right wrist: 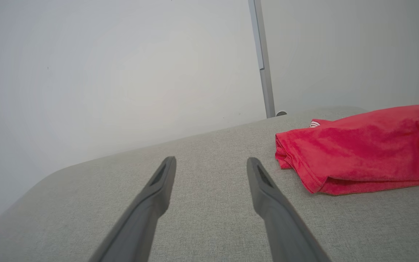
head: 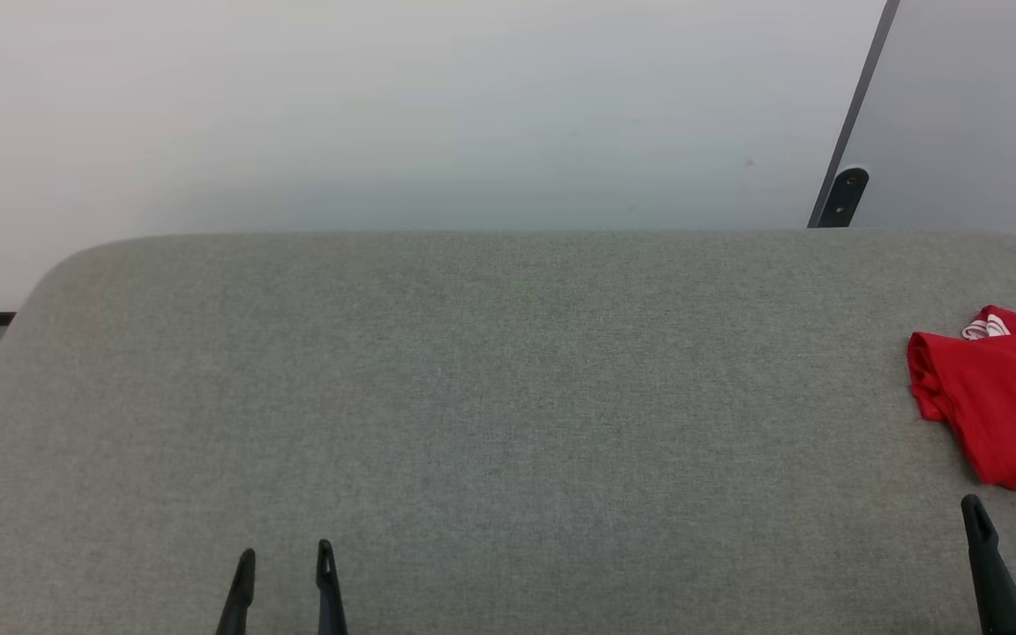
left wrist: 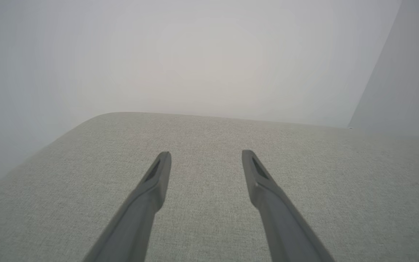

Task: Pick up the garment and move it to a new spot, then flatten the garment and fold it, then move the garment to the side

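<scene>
My left gripper (head: 286,554) and right gripper (head: 1003,505) gape empty; the garment (head: 1002,397), seemingly bunched, lies just ahead-right of the latter, so I'd pinch deep.

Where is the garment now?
In the head view, the garment lies bunched on the grey surface at the frame's right edge, just beyond the right gripper.

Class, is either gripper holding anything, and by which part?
Nothing is held. The left gripper and right gripper both show open, empty jaws; the red garment lies on the grey fabric surface, apart from both.
</scene>
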You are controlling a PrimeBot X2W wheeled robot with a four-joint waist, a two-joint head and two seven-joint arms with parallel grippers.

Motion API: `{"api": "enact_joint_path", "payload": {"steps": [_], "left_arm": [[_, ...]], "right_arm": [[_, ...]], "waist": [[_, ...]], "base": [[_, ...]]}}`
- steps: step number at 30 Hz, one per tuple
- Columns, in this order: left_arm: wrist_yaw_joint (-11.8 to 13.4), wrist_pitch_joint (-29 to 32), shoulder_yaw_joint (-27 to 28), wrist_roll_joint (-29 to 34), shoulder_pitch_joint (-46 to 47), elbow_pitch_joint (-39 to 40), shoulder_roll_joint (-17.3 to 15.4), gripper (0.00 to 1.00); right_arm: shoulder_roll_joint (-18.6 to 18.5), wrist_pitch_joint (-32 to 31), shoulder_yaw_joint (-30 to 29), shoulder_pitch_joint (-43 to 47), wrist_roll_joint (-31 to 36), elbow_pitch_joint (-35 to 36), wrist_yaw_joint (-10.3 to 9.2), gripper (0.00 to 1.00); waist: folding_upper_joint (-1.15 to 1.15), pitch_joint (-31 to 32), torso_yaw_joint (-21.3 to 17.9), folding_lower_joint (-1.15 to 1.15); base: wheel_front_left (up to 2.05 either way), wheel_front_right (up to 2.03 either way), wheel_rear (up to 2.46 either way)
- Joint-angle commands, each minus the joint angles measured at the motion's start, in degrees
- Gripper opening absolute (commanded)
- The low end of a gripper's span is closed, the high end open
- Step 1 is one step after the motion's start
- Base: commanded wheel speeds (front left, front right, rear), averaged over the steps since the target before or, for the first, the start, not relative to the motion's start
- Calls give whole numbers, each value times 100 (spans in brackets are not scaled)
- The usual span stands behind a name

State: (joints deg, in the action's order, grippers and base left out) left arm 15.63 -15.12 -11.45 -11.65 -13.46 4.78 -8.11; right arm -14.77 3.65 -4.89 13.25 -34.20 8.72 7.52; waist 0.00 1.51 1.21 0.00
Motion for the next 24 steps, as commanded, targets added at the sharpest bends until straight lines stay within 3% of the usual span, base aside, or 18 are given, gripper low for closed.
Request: {"api": "enact_joint_path", "payload": {"steps": [1, 24], "left_arm": [[-26, 0, 19, 32, -58, 0, 6, 100], [-113, 0, 93, 108, -78, 10, 57, 100]], "right_arm": [[25, 3, 8, 55, 35, 20, -8, 100], [15, 51, 66, 36, -25, 38, -8, 100]], "waist": [[0, 3, -1, 0], [0, -6, 20, 0]], "base": [[0, 0, 0], [0, 0, 0]]}}
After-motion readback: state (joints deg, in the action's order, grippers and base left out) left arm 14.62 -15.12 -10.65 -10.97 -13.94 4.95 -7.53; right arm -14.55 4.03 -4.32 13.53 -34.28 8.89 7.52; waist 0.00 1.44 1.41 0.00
